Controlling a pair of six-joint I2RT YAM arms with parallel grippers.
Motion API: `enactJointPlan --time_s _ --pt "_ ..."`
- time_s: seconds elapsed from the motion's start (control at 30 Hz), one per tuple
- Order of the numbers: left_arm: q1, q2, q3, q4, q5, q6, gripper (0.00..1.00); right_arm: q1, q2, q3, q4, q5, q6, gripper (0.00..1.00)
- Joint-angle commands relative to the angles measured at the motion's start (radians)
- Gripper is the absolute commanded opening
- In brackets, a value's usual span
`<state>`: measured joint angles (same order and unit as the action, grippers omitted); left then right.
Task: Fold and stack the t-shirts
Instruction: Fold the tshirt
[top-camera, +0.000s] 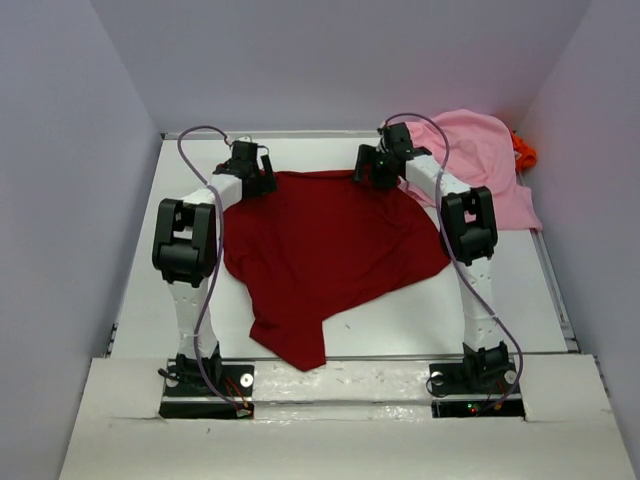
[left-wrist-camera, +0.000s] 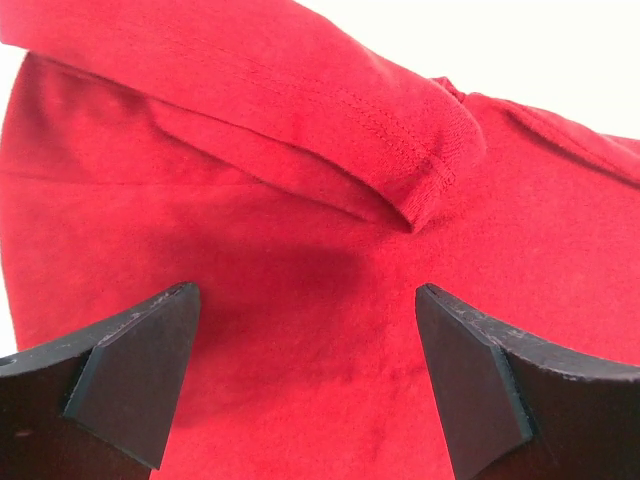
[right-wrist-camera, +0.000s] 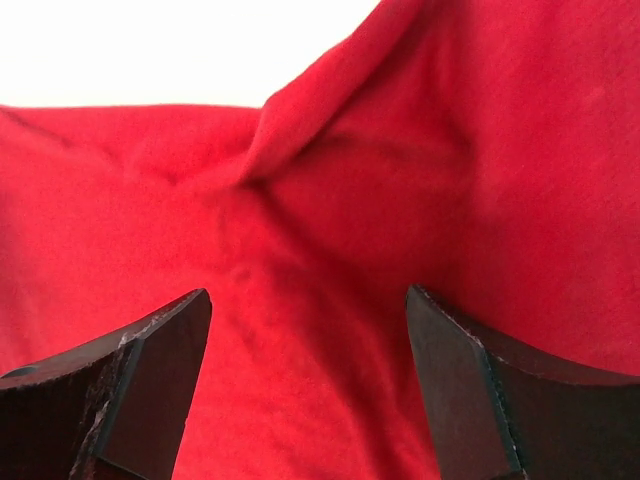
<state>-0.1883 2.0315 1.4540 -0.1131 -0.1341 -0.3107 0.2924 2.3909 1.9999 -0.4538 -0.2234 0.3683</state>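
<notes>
Both left gripper (left-wrist-camera: 305, 375) and right gripper (right-wrist-camera: 308, 380) are hovering, jaws apart, over the red shirt (top-camera: 325, 250), likely lining up a fold.

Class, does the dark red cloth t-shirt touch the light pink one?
Cannot tell. In the top view the right arm covers where the dark red t-shirt and light pink t-shirt would meet.

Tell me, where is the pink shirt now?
In the overhead view, the pink shirt lies bunched in the far right corner of the table, beyond the right arm, with the orange shirt peeking out at its right edge.
</notes>
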Motion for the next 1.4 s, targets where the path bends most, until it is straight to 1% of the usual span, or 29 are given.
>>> enactJointPlan --time_s 0.0,0.27,0.4,0.57,0.93,1.0,1.03,1.07,1.1,1.13,1.23,1.27,1.3,1.33,1.37 --pt "0.006 0.027 0.049 -0.030 0.057 0.022 0.99 -0.022 0.025 0.091 -0.051 0.001 0.014 0.84" --pt "0.023 0.090 0.098 -0.040 0.103 0.015 0.99 -0.032 0.048 0.163 -0.066 0.036 -0.003 0.83" --pt "0.029 0.116 0.167 -0.054 0.082 0.039 0.99 -0.041 0.086 0.229 -0.069 0.042 -0.003 0.82" --pt "0.056 0.163 0.261 -0.074 0.102 0.028 0.99 -0.041 0.119 0.272 -0.069 0.032 0.004 0.82" --pt "0.069 0.268 0.379 -0.103 0.119 0.030 0.99 -0.041 0.192 0.343 -0.074 0.030 0.000 0.82" --pt "0.069 0.260 0.376 -0.117 0.122 0.033 0.99 -0.050 0.185 0.330 -0.074 0.003 -0.006 0.81" --pt "0.064 0.245 0.361 -0.105 0.113 0.038 0.99 -0.050 0.159 0.320 -0.071 -0.004 -0.014 0.78" --pt "0.058 0.221 0.342 -0.096 0.093 0.041 0.99 -0.050 0.134 0.300 -0.063 0.010 -0.017 0.78" --pt "0.050 0.167 0.301 -0.074 0.076 0.051 0.99 -0.041 0.104 0.231 -0.053 0.072 -0.037 0.79" --pt "0.030 0.138 0.281 -0.065 0.053 0.059 0.99 -0.027 0.020 0.179 0.002 0.106 -0.061 0.79" --pt "-0.002 0.035 0.240 -0.089 0.019 0.070 0.99 -0.027 -0.094 0.010 0.065 0.113 -0.049 0.79" --pt "-0.023 0.006 0.223 -0.097 -0.004 0.070 0.99 -0.027 -0.157 -0.022 0.075 0.105 -0.043 0.79" --pt "-0.034 -0.057 0.200 -0.096 -0.015 0.071 0.99 -0.018 -0.186 -0.053 0.087 0.089 -0.040 0.79" --pt "-0.046 -0.089 0.146 -0.083 -0.042 0.082 0.99 -0.018 -0.218 -0.120 0.114 0.094 -0.042 0.79" --pt "-0.074 -0.123 0.120 -0.079 -0.070 0.093 0.99 -0.009 -0.272 -0.150 0.122 0.101 -0.049 0.80"
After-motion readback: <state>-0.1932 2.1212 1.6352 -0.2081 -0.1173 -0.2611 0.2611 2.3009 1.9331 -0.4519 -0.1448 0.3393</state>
